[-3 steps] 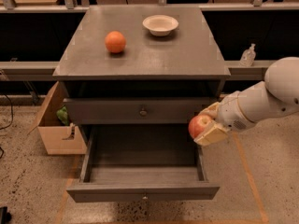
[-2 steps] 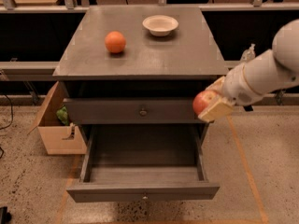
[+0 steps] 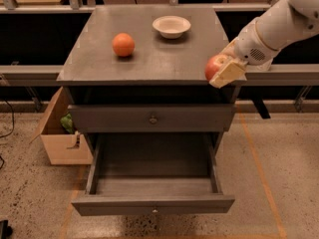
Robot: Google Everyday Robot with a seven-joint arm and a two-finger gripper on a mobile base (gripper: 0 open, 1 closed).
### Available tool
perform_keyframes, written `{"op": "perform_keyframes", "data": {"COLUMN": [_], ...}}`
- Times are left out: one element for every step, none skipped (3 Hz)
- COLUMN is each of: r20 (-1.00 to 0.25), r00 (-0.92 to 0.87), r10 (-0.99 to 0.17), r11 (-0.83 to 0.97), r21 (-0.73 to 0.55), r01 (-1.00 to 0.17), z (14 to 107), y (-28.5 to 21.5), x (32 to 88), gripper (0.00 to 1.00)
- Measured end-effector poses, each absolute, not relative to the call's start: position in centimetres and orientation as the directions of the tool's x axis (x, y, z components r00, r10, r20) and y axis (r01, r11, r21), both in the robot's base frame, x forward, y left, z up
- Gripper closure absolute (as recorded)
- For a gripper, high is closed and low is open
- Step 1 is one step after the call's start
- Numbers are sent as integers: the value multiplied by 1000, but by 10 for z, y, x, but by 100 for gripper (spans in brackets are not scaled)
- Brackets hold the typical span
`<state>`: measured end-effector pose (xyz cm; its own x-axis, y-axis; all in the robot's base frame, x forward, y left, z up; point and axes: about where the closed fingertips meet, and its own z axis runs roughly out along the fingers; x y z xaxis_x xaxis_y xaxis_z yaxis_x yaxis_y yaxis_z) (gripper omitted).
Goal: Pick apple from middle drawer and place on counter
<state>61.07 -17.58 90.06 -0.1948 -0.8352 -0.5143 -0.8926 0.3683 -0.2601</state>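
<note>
The apple (image 3: 214,66) is now at the front right corner of the counter (image 3: 164,59), level with its top edge. The gripper (image 3: 222,69) holds it, its jaws closed on the fruit and one tan finger showing on the outer side. A second ago the apple hung lower, off the right end of the upper drawer front (image 3: 124,118). It has since gone up at a slant along the cabinet's right side. The lift out of the middle drawer (image 3: 153,204) therefore looks finished, and only the placing remains.

From this view it is hard to tell whether the apple has cleared the corner or is still just outside it. It does not appear to rest on the wood yet. The likely next step is to carry it inward over the top and lower it before the jaws let go. If it is released this close to the corner, it could roll off.

The arm (image 3: 271,29) reaches in from the right rear and has risen with the apple. The middle drawer stands pulled out and looks empty. The orange (image 3: 123,44) sits toward the counter's left side, and the bowl (image 3: 171,26) is near the rear edge. Both are where they were and well apart from the apple, so the front right of the counter is free for it.
</note>
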Motion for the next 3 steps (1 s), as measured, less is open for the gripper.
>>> {"op": "perform_keyframes", "data": {"r20": [-514,-524,-552], "r00": [-175,-144,-123], "r10": [-840,-839,-825], "r11": [348,317,303], "r21": [-264,-256,-247], "r01": [-900,-913,-920], "z": [909,912,913], "y": [-161,-138,-111], "x": [663,704,736], "gripper": [100,100,82]}}
